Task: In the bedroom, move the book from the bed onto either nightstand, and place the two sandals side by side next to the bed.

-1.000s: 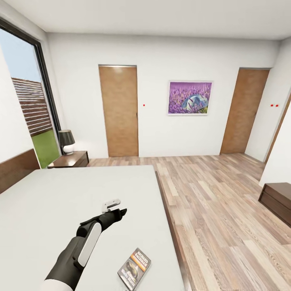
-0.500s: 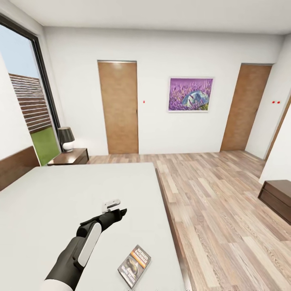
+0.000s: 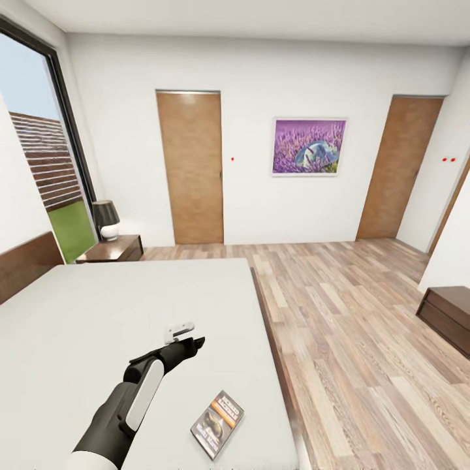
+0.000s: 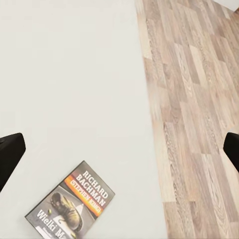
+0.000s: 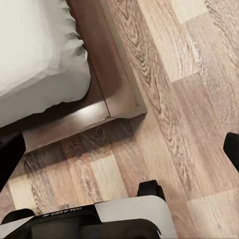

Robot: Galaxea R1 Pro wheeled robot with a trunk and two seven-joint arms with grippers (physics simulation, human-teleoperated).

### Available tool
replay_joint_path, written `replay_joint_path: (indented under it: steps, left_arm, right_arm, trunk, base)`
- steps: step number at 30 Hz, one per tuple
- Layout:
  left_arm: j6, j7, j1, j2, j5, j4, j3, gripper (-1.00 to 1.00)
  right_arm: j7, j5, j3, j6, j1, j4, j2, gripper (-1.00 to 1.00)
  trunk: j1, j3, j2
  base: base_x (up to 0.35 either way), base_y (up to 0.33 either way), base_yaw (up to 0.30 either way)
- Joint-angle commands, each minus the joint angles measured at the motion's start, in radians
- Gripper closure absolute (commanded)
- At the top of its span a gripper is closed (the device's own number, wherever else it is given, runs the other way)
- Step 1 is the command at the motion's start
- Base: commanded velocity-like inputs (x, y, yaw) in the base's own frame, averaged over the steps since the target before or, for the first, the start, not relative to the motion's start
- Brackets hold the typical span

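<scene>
The bench is cut by the head view's right edge, the book by the left wrist view's edge.

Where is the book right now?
In the head view the book lies flat on the bed, near the mattress's floor-side edge, just right of the left arm and nearer the camera than the left gripper.

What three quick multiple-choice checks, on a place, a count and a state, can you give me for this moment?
1. Where is the book?
A. on the nightstand
B. on the bed, near its edge
C. on the floor

2. How many brown doors are in the head view?
A. one
B. two
C. four

3. How is the left gripper?
A. open over the mattress
B. shut on the book
C. holding the lamp

Answers: 1 B, the book lies flat on the pale mattress. 2 B, one door left of the purple picture, one right. 3 A, its fingertips are spread wide in the left wrist view.
</scene>
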Motion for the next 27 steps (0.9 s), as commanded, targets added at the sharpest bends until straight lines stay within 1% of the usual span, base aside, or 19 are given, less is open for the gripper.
replay_joint_path:
  steps: [1,22,26,27]
  left_arm:
    - [0.004,0.010,-0.001,0.000,0.011,-0.001,-0.001,-1.00]
    - [0.002,0.009,-0.001,0.000,0.011,0.000,-0.001,-1.00]
    - [-0.005,0.009,-0.001,-0.001,0.011,0.004,-0.001,-1.00]
    - [-0.018,0.009,-0.001,-0.001,0.011,0.008,-0.001,-1.00]
  right_arm:
    - [0.006,-0.003,-0.004,-0.006,-0.002,0.005,0.000,-1.00]
    - [0.006,-0.003,-0.004,-0.006,-0.002,0.005,0.000,-1.00]
    - [0.006,-0.003,-0.004,-0.006,-0.002,0.005,0.000,-1.00]
    - [0.006,-0.003,-0.004,-0.006,-0.002,0.004,0.000,-1.00]
  trunk:
    - [0.000,-0.004,-0.002]
    - [0.000,-0.036,-0.002]
    - [0.000,-0.043,-0.002]
    - [0.000,-0.044,-0.002]
  base:
    - [0.000,0.000,0.000]
    - [0.000,0.000,0.000]
    - [0.000,0.000,0.000]
    - [0.000,0.000,0.000]
